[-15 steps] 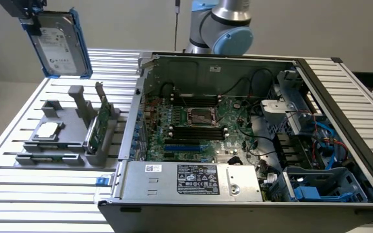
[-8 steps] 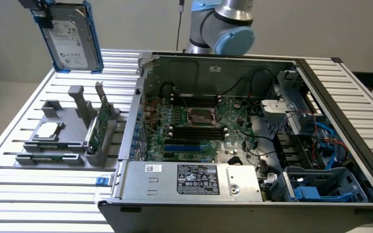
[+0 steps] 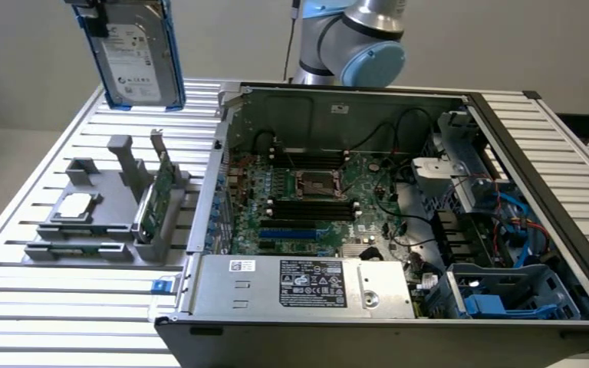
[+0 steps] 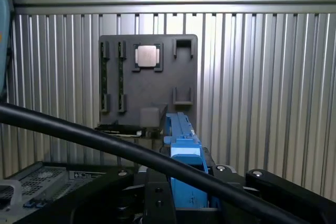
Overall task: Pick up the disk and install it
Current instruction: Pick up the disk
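The disk (image 3: 136, 54), a silver hard drive with a white label in a blue carrier, hangs upright high above the slatted table at the exterior view's left, beside the open computer case (image 3: 376, 207). My gripper (image 3: 98, 15) is shut on its upper end. In the wrist view the disk's blue carrier edge (image 4: 182, 145) sticks out from between the black fingers (image 4: 262, 182) of the gripper (image 4: 184, 195), far above the grey parts holder (image 4: 148, 77).
The grey holder (image 3: 90, 230) carries a square silver chip (image 3: 74, 205) and an upright green card (image 3: 153, 201). Inside the case are the motherboard (image 3: 315, 199), a power supply (image 3: 294, 284) and a blue drive bay (image 3: 509, 295). A black cable (image 4: 105, 140) crosses the wrist view.
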